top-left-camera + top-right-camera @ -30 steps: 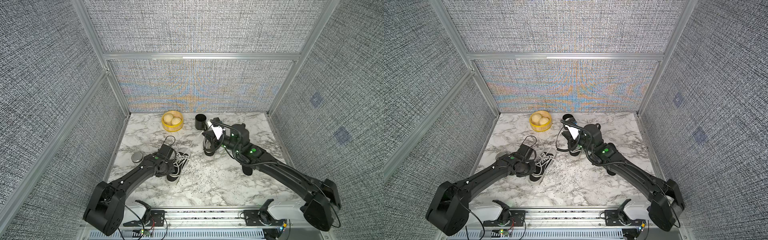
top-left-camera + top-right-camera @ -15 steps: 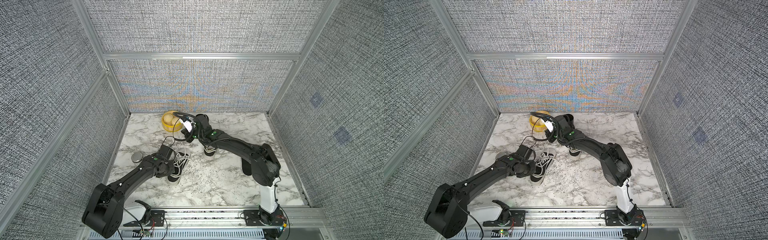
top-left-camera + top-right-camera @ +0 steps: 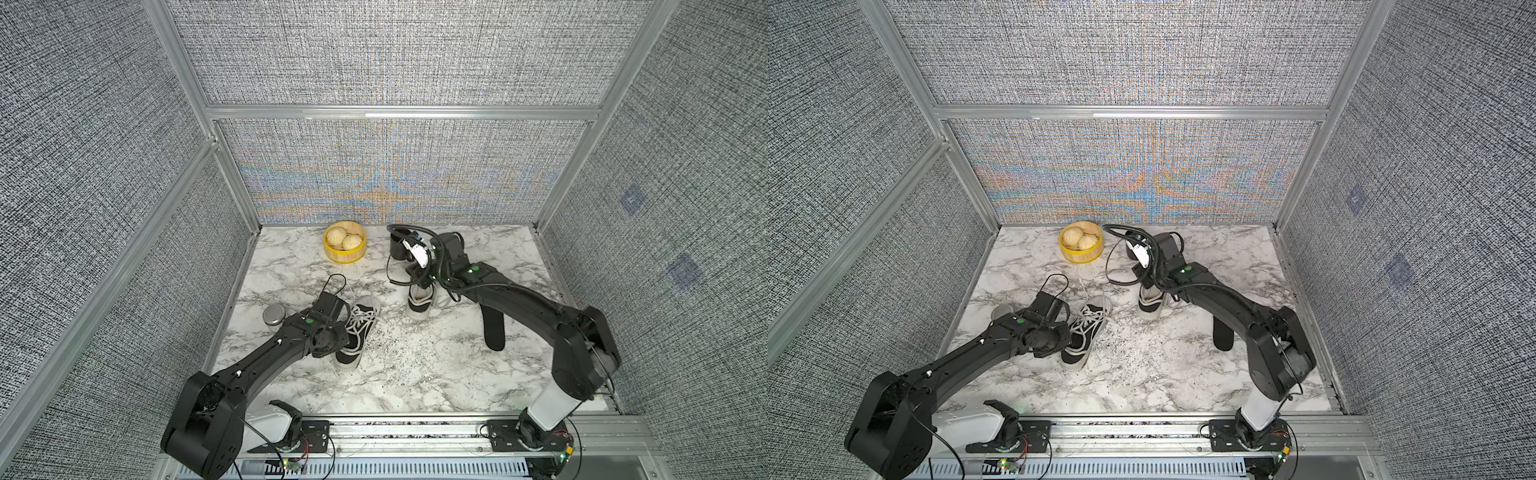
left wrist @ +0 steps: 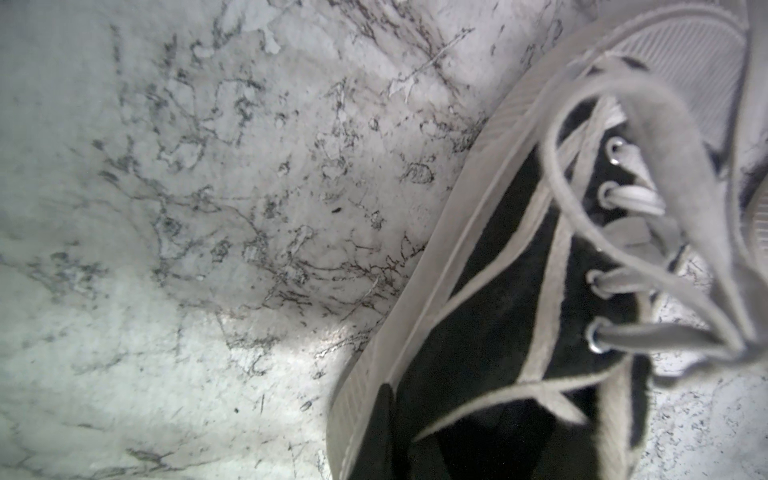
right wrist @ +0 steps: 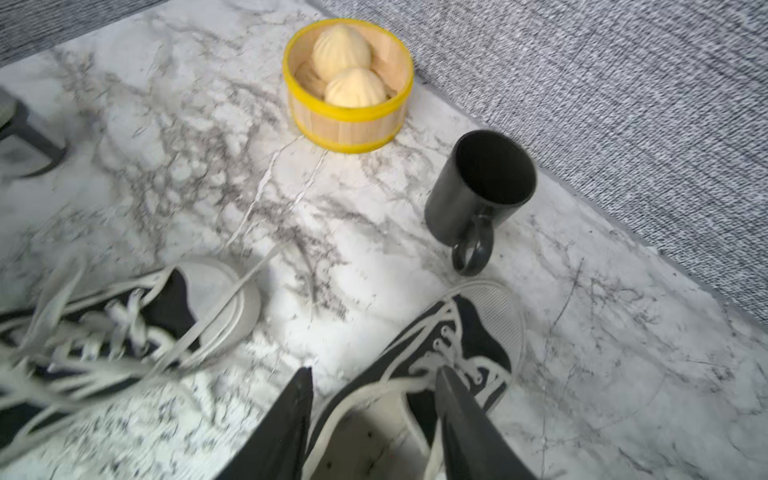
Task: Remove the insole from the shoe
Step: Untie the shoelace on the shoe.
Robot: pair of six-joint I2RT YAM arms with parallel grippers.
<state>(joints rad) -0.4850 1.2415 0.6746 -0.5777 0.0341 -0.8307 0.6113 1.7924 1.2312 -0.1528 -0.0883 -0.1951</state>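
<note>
Grey woven wall panels (image 3: 374, 62) in an aluminium frame close in your white marble-patterned tabletop (image 3: 415, 382) on three sides. Your right gripper (image 5: 374, 374) hangs over the heel end of a black canvas sneaker with a white rubber toe (image 5: 478, 345). Its fingers (image 5: 465, 424) are spread apart, one outside the collar and one at the far edge of the opening. Inside that opening you can see a pale perforated insole (image 5: 370, 449) lying in the shoe. Just past the toe stands a dark grey ceramic mug (image 5: 465, 208), its handle turned toward the sneaker. Near the mug, against the back wall, is a yellow-rimmed wooden steamer basket (image 5: 349, 124) holding pale buns (image 5: 353, 89). In both top views a long black insole (image 3: 494, 332) lies flat on the marble beside your right arm, its upper end hidden under the forearm. Your left gripper (image 3: 337, 344) is closed, low at the heel of a second black sneaker (image 3: 357, 332). The views do not show you whether it pinches any canvas. That sneaker's loose white laces (image 3: 356, 278) trail across the marble toward the basket. A small round grey metal tin (image 3: 273, 314) sits close beside your left arm, near the side wall.
</note>
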